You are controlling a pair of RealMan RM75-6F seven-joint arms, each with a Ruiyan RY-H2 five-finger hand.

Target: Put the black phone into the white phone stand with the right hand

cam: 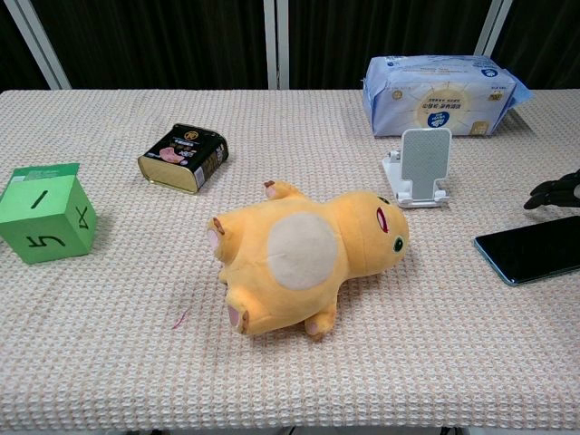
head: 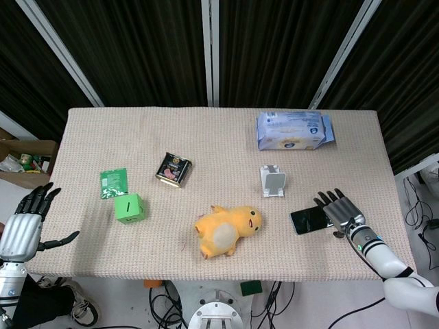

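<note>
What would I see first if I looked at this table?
The yellow plush toy jumps out first, lying on its side near the front middle of the table. To its left sits a bright green cube, and at the back right lies a blue pack of tissues. Near the right edge, the right hand reaches over the black phone, with the white phone stand just behind it.

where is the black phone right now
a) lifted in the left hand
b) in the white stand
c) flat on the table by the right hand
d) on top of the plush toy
c: the phone lies flat on the table with the right hand at its edge, while the stand is empty.
</note>
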